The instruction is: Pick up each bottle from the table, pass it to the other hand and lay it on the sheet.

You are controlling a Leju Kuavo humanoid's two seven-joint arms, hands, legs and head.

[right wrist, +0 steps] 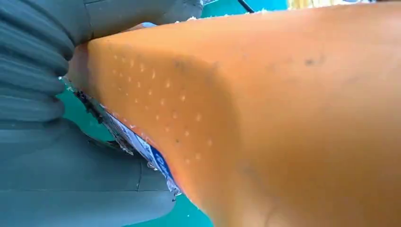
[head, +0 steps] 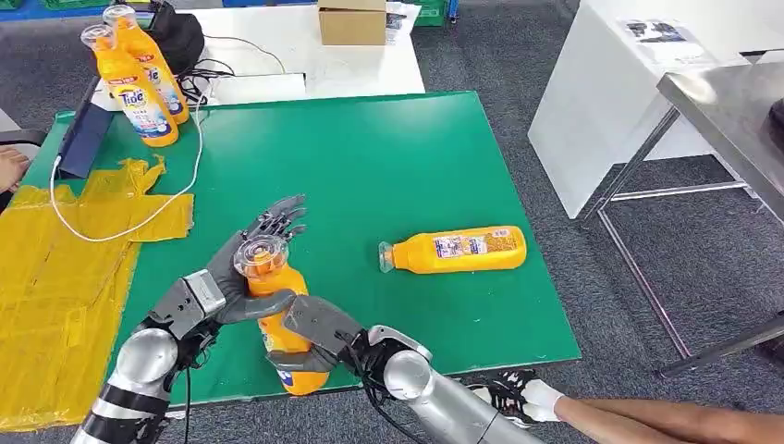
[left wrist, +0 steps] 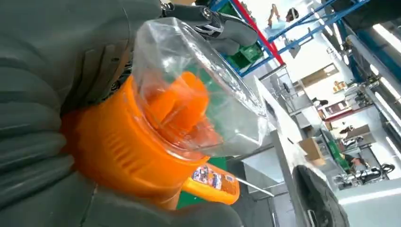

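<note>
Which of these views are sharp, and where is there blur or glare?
Head view: sharp, evenly lit, soft sheen on the green table. Left wrist view: clear cap catches glare, bright background washed out. Right wrist view: held bottle so close it blurs, with a shadow across it.

head: high, fwd-down | wrists: close-up | shared: held bottle (head: pixel 277 314)

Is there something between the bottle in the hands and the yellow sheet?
Nothing solid. The held bottle only has to cross bare green table leftwards to the yellow sheet; a thin white cable lies on the sheet's upper part.
</note>
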